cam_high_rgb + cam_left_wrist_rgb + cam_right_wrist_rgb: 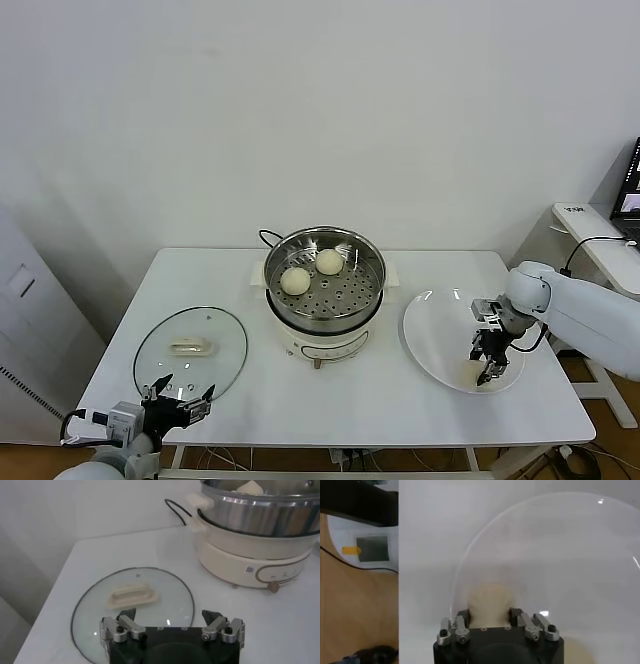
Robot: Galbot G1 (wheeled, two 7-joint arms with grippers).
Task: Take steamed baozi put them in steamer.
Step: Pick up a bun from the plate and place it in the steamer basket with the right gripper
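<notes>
The steamer [374, 292] stands mid-table on its cream base. Two steamed baozi [295, 281] [329, 261] lie on its perforated tray. My right gripper [489, 376] is low over the near right part of the white plate [435, 330]. In the right wrist view it [489, 616] is closing on a third cream baozi [490, 597], a finger on each side, with the bun down at the plate [560, 555]. The fourth baozi is not clearly visible. My left gripper [178, 392] is open and empty at the front left edge, by the lid.
The glass lid [190, 350] with its cream handle lies flat on the table's left; it also shows in the left wrist view [165, 587] in front of the open left gripper [170, 615]. The steamer [250, 515] and its cord are beyond it. A side desk stands far right.
</notes>
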